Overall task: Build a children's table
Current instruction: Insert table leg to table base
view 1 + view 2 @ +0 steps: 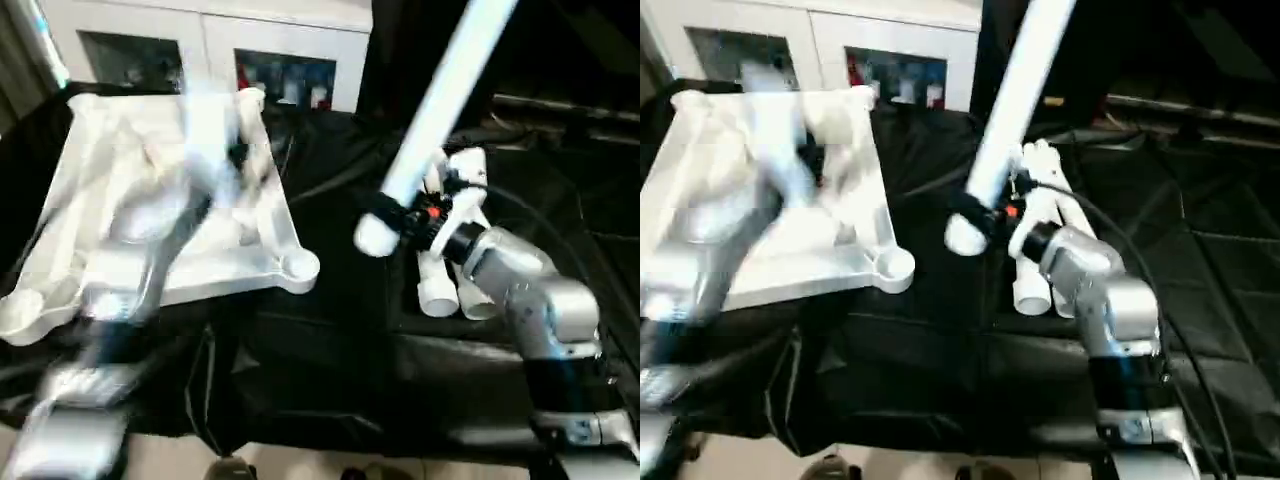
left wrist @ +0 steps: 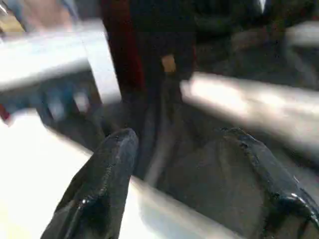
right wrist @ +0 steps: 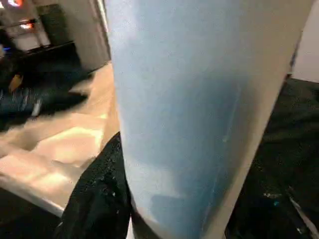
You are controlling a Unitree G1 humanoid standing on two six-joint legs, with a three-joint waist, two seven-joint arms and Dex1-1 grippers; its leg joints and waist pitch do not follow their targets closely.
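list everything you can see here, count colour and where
tabletop: one, white, upside down on the black cloth, left side, round corner socket towards the middle
held leg: one, white tube, slanting up from the right claw, right of the tabletop
spare legs: at least two, white, lying on the cloth under the right claw
cloth: one, black, covering the work surface
cabinet: one, white with glass doors, behind the tabletop
left claw: black fingers apart, over the tabletop, nothing between them
right claw: black, gripping the held leg near its lower end
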